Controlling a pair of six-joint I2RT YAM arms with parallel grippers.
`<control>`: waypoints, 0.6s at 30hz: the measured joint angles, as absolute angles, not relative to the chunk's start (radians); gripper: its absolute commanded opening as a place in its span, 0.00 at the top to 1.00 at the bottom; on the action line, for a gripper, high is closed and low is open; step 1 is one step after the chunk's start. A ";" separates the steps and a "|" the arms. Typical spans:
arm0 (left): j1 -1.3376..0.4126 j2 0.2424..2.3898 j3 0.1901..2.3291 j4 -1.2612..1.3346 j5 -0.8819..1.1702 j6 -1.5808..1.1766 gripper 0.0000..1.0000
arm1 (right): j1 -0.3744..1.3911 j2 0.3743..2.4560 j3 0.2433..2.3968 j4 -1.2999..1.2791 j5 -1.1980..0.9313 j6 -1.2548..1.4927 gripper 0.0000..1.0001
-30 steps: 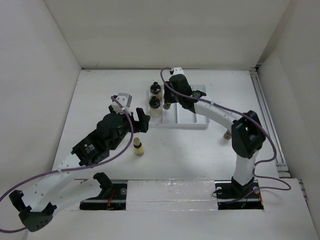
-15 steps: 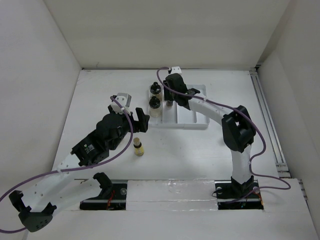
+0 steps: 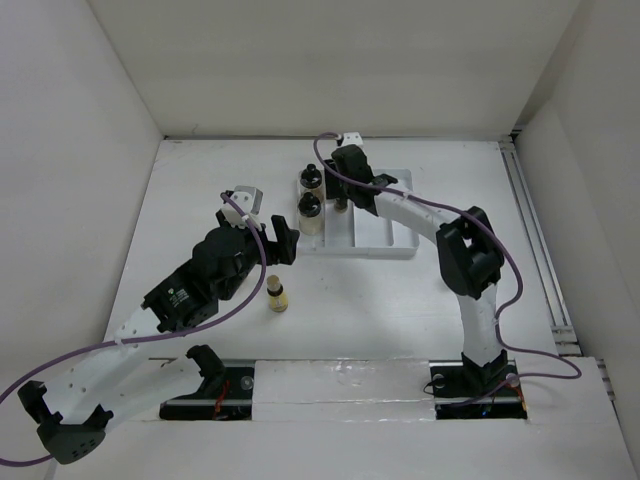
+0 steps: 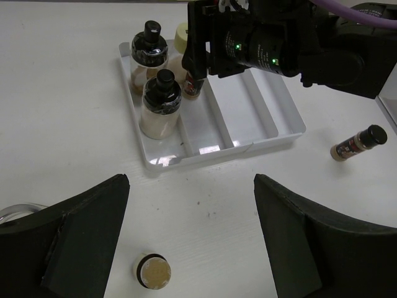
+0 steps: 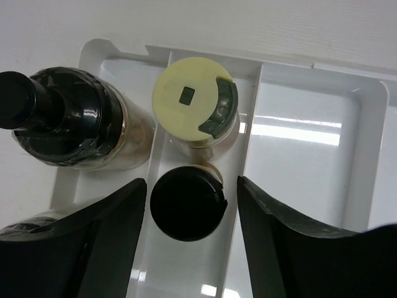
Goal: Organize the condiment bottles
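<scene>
- The left fingers point(image 4: 190, 186) hover spread wide and hold nothing, over the desk point(image 3: 360, 300) on the near side of the white three-compartment plastic tray point(image 4: 263, 115).
- Below them, near the tray's front-left corner, a small yellowish bottle with a round tan top point(image 4: 154, 273) stands upright. It looks light, stiff and smooth-sided, so a grip across the body under the cap should suit.
- In the tray's left compartment, a far black-capped pale bottle point(image 4: 149, 53) stands behind a near black-capped pale bottle point(image 4: 162, 102).
- At the far end of the tray's middle compartment stands a pale-yellow-lidded bottle point(image 5: 192, 96).
- Just nearer is a dark brown black-capped bottle point(image 5: 186, 211). The right fingers point(image 5: 190, 185) straddle it, parted with a slim gap on each side, gripping nothing.
- Right of the tray, well apart, a brown black-capped bottle point(image 4: 358, 143) stands upright. Its label is too small to read.
</scene>
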State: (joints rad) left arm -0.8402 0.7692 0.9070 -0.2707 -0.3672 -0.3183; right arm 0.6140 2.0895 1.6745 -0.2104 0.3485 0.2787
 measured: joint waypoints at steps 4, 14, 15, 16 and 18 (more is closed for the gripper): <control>-0.840 0.769 0.907 -0.270 -0.367 -0.318 0.22 | 0.614 2.088 1.675 -0.215 0.331 0.279 0.25; -0.840 0.769 0.907 -0.270 -0.334 -0.318 0.22 | 0.602 1.762 1.478 -0.255 0.364 0.315 0.19; -0.840 0.769 0.907 -0.270 -0.326 -0.318 0.22 | 0.595 1.692 1.427 -0.253 0.380 0.329 0.19; -0.840 0.768 0.907 -0.270 -0.319 -0.318 0.22 | 0.582 1.604 1.362 -0.262 0.411 0.349 0.19; -0.840 0.762 0.907 -0.273 -0.301 -0.318 0.22 | 0.547 1.459 1.254 -0.277 0.480 0.391 0.19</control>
